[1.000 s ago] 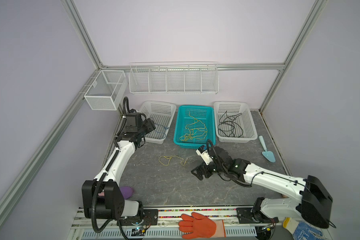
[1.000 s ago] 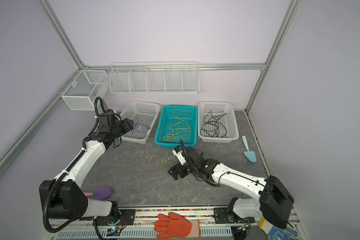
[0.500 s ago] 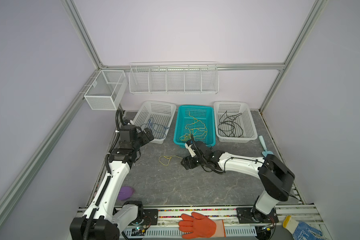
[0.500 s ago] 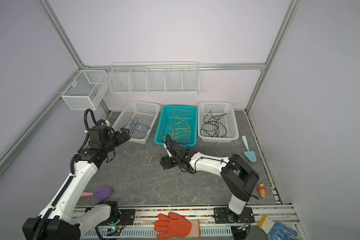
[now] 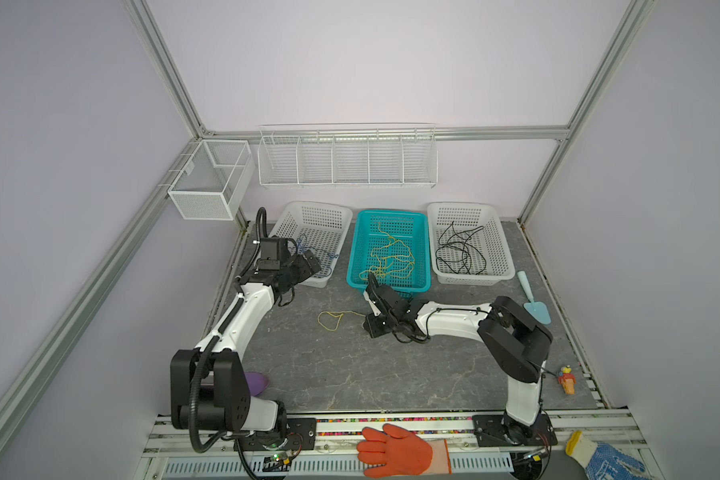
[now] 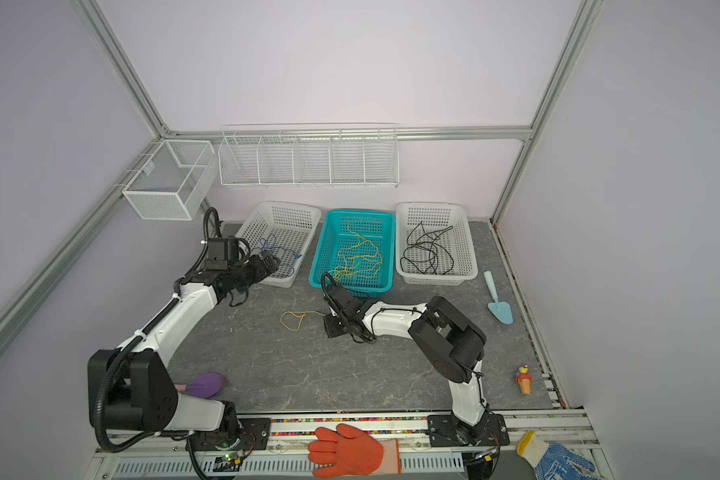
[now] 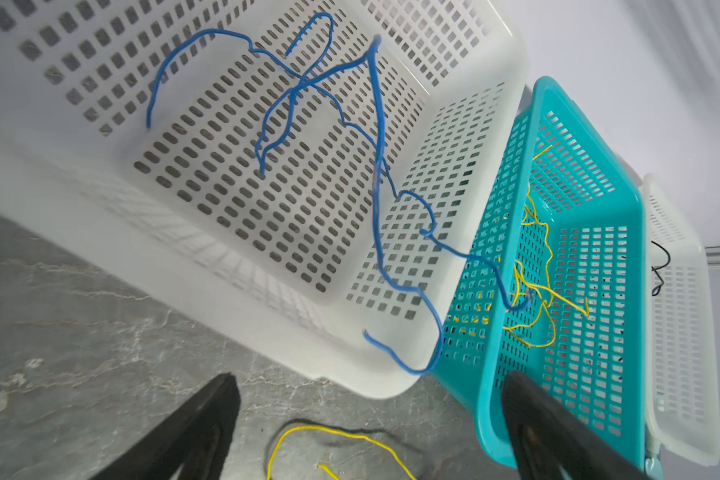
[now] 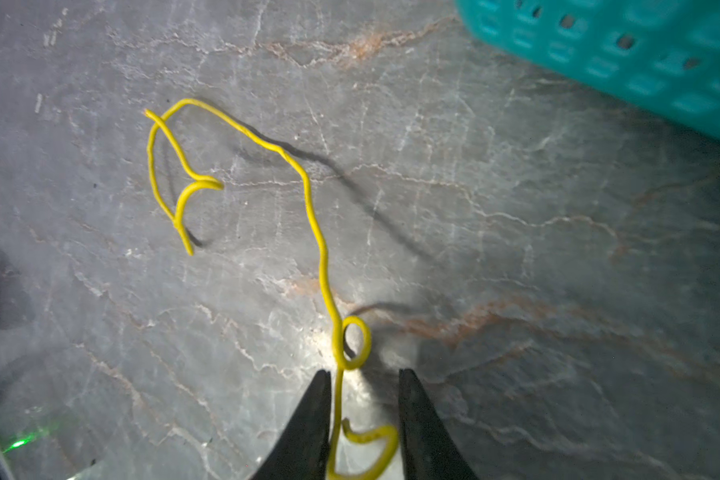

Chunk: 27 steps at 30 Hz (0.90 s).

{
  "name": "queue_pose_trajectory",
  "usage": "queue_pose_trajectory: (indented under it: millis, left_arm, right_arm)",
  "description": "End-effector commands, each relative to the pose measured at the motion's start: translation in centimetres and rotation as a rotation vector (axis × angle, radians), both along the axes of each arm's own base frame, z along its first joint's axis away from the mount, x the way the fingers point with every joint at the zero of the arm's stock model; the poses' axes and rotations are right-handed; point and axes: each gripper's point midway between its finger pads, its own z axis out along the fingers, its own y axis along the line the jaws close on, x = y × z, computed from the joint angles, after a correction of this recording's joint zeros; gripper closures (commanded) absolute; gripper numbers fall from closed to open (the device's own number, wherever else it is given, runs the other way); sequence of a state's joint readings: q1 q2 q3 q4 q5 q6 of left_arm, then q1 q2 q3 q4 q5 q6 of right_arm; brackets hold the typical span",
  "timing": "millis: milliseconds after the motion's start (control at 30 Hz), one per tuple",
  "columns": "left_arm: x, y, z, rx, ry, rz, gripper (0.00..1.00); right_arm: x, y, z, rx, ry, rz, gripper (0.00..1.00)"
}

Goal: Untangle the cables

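One loose yellow cable point(image 5: 329, 320) point(image 8: 308, 187) lies looped on the grey table in front of the baskets. My right gripper point(image 8: 364, 371) point(image 5: 371, 326) is down at its right end. The jaws stand narrowed around a curl of the cable, with a gap still showing between them. My left gripper point(image 7: 368, 376) point(image 5: 312, 264) hangs wide open and empty over the front corner of the left white basket point(image 5: 329, 212), which holds blue cables point(image 7: 375, 166). More yellow cables point(image 5: 391, 257) lie in the teal basket point(image 5: 389, 214). Black cables point(image 5: 458, 253) lie in the right white basket point(image 5: 462, 208).
A light-blue trowel point(image 5: 533, 299) lies right of the baskets and a small toy point(image 5: 567, 378) sits at the right edge. A purple object point(image 5: 256, 382) lies by the left arm's base. An orange glove point(image 5: 395, 451) rests on the front rail. Wire racks point(image 5: 346, 158) hang on the back wall.
The right gripper has swept left to the end of the loose yellow cable and its jaws have narrowed around it. The left gripper stayed over the white basket and opened fully.
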State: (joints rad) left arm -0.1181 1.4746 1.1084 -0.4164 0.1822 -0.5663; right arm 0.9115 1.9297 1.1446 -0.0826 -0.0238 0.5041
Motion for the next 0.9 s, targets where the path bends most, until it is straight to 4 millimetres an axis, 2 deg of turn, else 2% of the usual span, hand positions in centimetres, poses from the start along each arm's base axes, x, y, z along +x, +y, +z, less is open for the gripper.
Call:
queue_pose_trajectory:
  millis: [0,200,400,600,867]
  left_arm:
    - [2.2,-0.4,1.0,-0.027,-0.004,0.009,0.01]
    - [6.3,0.1,-0.1,0.017,0.032,0.048,0.00]
    - [8.9,0.4,-1.8,0.053,0.069,0.067,0.00]
    - [10.4,-0.1,-2.3,0.017,0.068,0.082,0.01]
    - [12.8,0.1,-2.8,0.035,0.078,0.107,0.01]
  right_arm:
    - [0.5,0.5,0.4,0.018,-0.007,-0.005,0.81]
    - [0.1,0.3,1.5,0.036,-0.013,0.012,0.93]
    - [-1.3,-0.3,4.0,0.092,-0.032,0.034,0.94]
    - [-2.4,-1.5,7.4,0.129,-0.080,0.050,0.94]
    - [-2.3,-4.6,14.2,0.127,-0.223,0.035,0.94]
